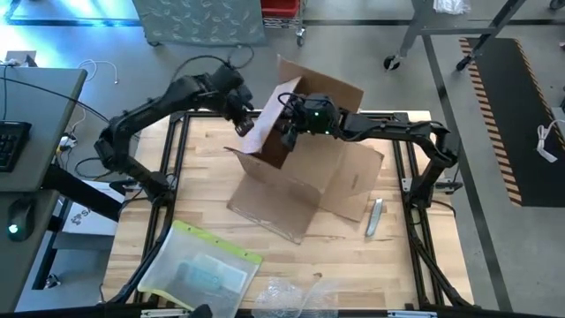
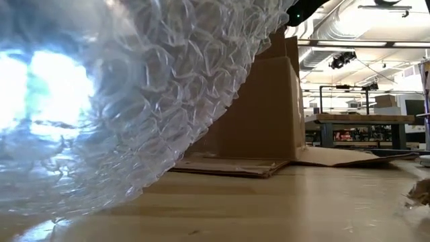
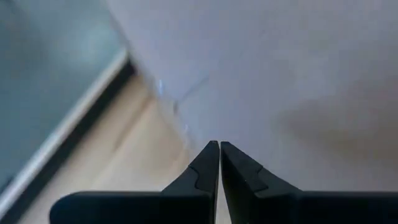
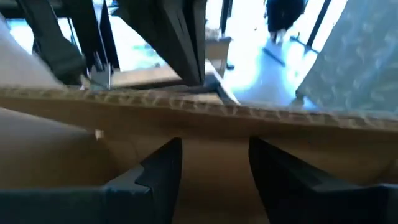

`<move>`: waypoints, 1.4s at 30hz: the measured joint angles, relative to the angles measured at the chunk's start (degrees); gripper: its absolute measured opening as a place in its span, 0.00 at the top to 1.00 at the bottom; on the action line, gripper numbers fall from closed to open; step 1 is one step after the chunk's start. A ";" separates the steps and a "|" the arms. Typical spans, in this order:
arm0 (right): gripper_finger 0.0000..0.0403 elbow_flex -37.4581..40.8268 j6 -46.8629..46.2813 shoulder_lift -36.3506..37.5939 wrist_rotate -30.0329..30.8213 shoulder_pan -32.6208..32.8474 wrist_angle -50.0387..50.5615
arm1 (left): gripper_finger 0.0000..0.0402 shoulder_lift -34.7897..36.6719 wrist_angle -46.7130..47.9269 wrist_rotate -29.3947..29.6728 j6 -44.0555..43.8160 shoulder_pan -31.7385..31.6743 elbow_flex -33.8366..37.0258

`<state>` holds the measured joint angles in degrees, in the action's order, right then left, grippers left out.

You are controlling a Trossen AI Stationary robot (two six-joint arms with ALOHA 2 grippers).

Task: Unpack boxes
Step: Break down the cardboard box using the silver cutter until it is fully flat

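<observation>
Wooden surface (image 1: 212,168) carries the carton (image 1: 300,177) at centre, flaps spread out. My left claw (image 1: 242,122) is beside one flap, fingers closed; my right claw (image 1: 290,131) stands part-open over the rim, steadying for unpacking.

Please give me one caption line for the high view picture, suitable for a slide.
Both arms meet at the open cardboard carton: left claw shut at a flap, right claw over its rim.
</observation>
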<state>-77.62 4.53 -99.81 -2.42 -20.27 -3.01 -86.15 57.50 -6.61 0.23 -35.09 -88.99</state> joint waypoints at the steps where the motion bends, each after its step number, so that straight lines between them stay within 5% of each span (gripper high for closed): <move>1: 0.57 0.00 0.06 0.00 -0.07 0.00 -1.24 | 1.00 1.27 -0.61 0.10 -0.42 0.72 -1.33; 12: 0.57 0.00 0.49 0.00 -2.58 0.04 -15.65 | 1.00 7.22 -17.84 -2.40 -9.11 10.68 -5.79; 20: 0.57 0.08 0.04 -5.89 -2.38 -1.41 -18.40 | 1.00 0.04 -11.09 0.36 -8.67 15.61 -5.60; 32: 0.57 0.07 0.38 -5.20 -1.98 -3.46 -12.97 | 1.00 -0.04 20.56 38.21 -10.67 16.68 -5.68; 42: 0.57 0.02 3.60 1.40 0.43 -2.79 6.92 | 1.00 0.07 32.64 49.30 -19.81 14.71 -5.68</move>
<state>-77.60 8.13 -98.41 -1.99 -23.06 3.91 -86.08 90.14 42.69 -19.58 -20.38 -94.67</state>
